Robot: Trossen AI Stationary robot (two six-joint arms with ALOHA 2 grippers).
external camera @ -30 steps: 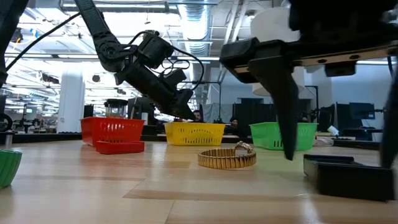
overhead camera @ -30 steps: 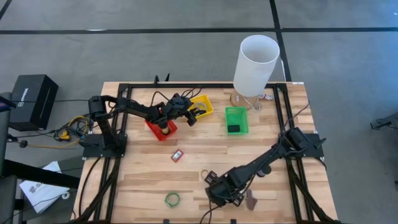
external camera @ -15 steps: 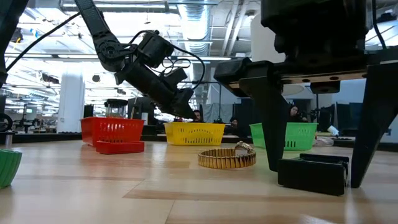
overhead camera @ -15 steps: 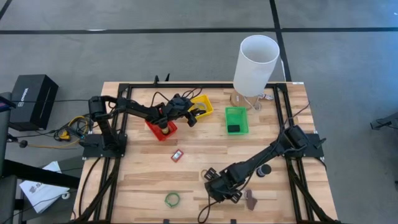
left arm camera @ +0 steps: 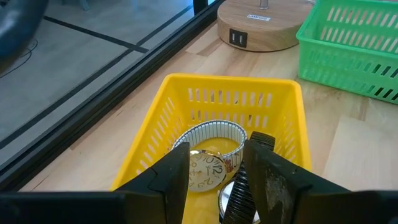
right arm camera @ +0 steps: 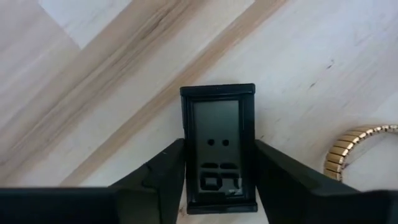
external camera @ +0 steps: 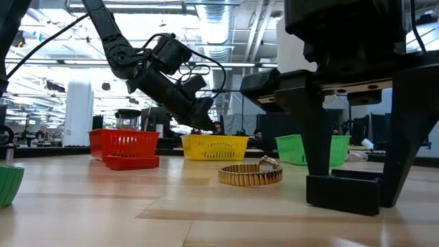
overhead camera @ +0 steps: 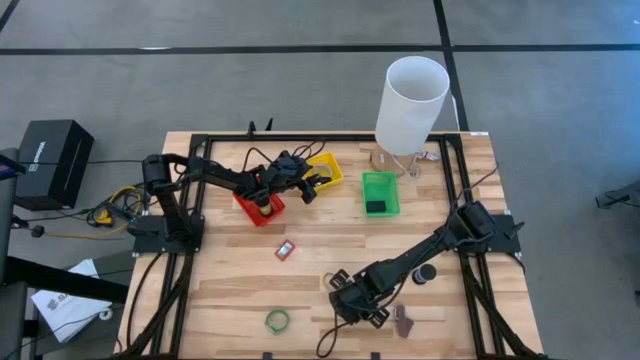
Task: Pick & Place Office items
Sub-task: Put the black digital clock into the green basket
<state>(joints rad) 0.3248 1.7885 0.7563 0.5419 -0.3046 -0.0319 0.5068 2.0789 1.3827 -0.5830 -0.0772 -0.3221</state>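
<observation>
We have part of the sorting done. A silvery watch lies in the yellow bin, a dark piece sits in the green bin, and something dark rests in the red bin. Left out on the counter are a red block, a green ring, a gold watch band, a black disc, a brownish piece and the black rectangular piece we are working on.

Our right claw is down near the front edge of the counter, its fingers set either side of that black piece; we judge they are close against its sides, but we cannot tell whether they grip yet. The piece lies flat on the wood, its long axis running straight away from the claw, parallel to the fingers. The gold band lies just beside it.

Our left claw hangs over the yellow bin, held narrowly apart and empty, directly above the watch.
</observation>
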